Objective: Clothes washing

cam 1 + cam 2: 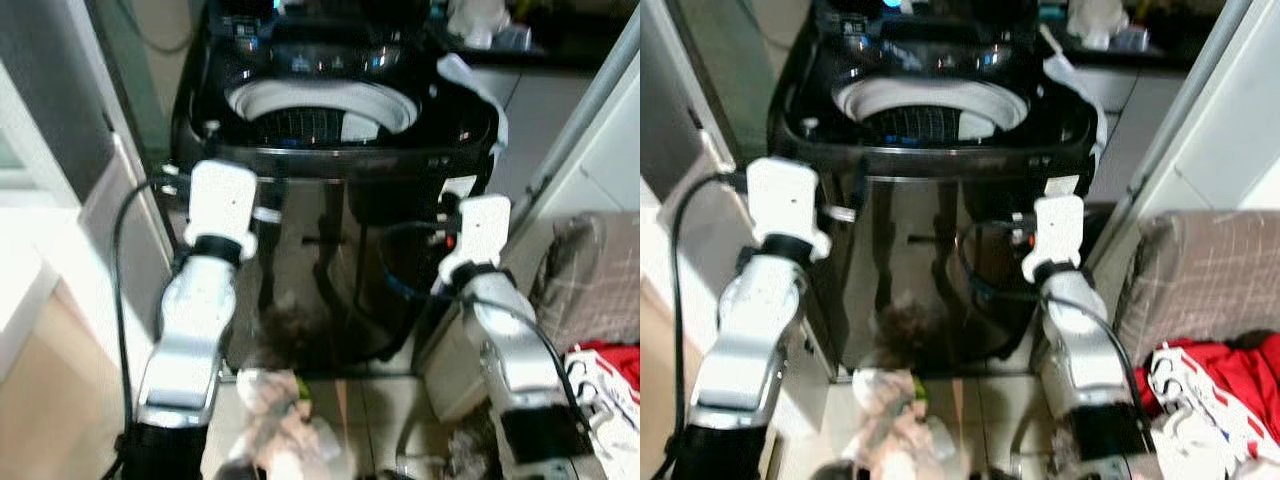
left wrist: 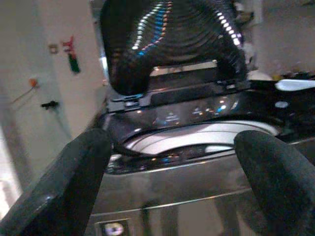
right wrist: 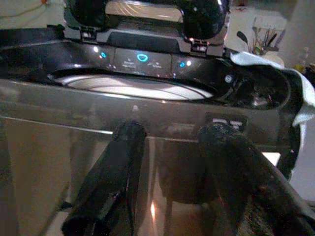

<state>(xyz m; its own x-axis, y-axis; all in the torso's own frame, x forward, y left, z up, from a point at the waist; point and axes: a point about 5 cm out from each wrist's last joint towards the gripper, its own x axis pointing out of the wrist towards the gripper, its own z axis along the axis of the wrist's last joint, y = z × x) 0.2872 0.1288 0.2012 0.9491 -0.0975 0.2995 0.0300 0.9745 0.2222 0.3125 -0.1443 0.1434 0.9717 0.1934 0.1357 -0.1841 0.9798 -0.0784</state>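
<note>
A black top-loading washing machine (image 1: 335,190) stands straight ahead with its lid (image 2: 172,39) raised. The drum opening (image 1: 320,110) has a white rim, and blue lights glow on the control panel (image 3: 140,58). Both arms are lifted in front of the machine's glossy front panel. My left gripper (image 2: 172,147) is open, its fingers wide apart and level with the top edge, with nothing between them. My right gripper (image 3: 170,132) is also open and empty, just below the front rim. A pale cloth (image 1: 470,85) hangs over the machine's right rear corner.
A checked fabric chair (image 1: 590,280) stands at the right, with red and white clothes (image 1: 610,375) on it. A blurred pale heap (image 1: 280,420) lies on the tiled floor at my feet. White walls or door frames close in on both sides.
</note>
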